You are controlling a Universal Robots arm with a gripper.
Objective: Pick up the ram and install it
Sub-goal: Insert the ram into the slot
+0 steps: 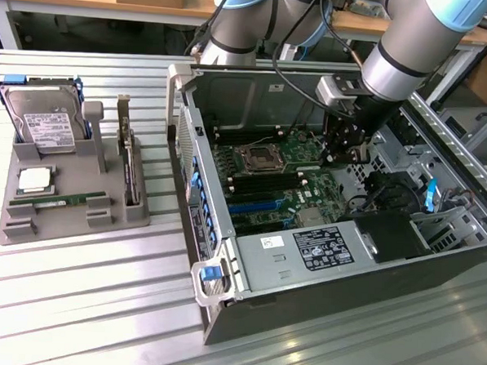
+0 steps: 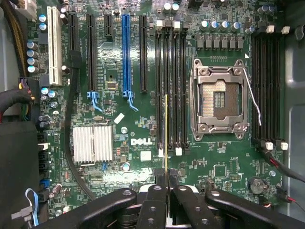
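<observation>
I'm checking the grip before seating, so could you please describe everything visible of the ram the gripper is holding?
The ram shows edge-on in the wrist view: a thin green board with a yellowish edge line, pinched near its middle by the shut gripper. It hangs over the motherboard, lined up along the black memory slots beside the processor socket. Whether it touches a slot cannot be told.
</observation>
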